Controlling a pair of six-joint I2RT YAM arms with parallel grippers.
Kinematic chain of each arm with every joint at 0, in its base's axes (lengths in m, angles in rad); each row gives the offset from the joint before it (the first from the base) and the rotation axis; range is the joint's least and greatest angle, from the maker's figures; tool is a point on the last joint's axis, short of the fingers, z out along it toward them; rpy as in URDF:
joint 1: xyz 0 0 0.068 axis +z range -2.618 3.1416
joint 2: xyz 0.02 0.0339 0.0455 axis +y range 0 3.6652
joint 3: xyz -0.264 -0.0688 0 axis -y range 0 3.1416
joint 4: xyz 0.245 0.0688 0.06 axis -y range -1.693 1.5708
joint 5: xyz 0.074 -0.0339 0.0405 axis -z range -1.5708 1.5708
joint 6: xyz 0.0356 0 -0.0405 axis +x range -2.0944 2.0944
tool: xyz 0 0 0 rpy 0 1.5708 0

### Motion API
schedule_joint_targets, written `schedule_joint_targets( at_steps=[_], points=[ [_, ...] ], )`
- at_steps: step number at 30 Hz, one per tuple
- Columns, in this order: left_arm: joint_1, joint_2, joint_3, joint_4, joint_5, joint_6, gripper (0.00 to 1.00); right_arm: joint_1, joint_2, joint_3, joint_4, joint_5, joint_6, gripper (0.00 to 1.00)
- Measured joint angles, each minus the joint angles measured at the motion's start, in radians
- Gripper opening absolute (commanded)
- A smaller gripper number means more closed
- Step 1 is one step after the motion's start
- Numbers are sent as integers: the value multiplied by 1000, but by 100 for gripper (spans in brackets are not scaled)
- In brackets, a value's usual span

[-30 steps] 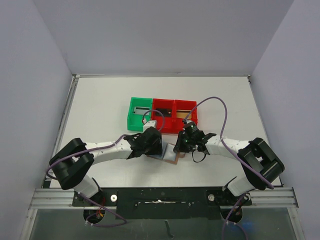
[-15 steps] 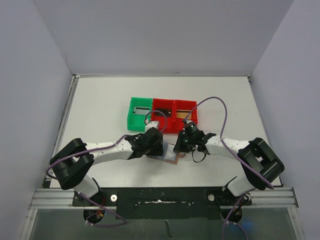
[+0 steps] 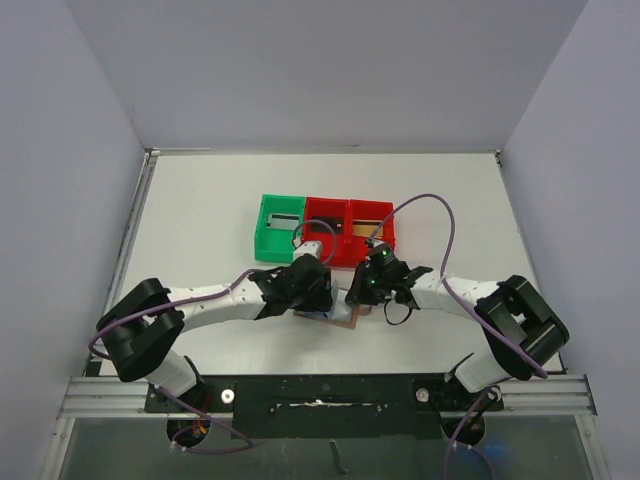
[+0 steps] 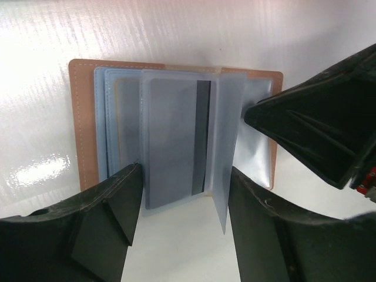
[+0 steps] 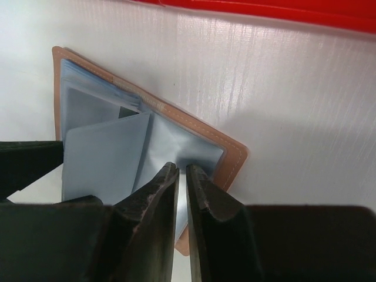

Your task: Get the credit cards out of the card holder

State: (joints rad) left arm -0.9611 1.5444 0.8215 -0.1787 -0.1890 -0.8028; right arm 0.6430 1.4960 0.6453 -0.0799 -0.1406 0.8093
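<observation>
Counting one card holder (image 4: 176, 141), open on the bench (image 3: 200, 220) at 6 o'clock from one green bin (image 3: 278, 228) and two red bins (image 3: 326, 230). Straddles its pale sleeves with left gripper (image 4: 183, 176) spread wide, clasping nothing. Touches its right page with right gripper (image 5: 182, 170) narrowed to a slit.

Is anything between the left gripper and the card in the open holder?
Only the clear sleeve around the card. The left gripper, open, straddles its lower edge; the right gripper is over the holder's other half.
</observation>
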Motion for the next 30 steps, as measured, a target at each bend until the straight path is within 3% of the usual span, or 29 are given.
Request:
schedule_joint_targets(
  at_steps=[3,20,30],
  points=[
    [0,-8,-1,13,18,0,58,0,0,-2,5,-1,3,16],
    [-7,-22,-17,95,74,-5,59,0,-40,-19,13,-9,20,45],
    [-7,-22,-19,102,76,-4,59,-13,-177,-26,-56,24,37,56]
  ],
)
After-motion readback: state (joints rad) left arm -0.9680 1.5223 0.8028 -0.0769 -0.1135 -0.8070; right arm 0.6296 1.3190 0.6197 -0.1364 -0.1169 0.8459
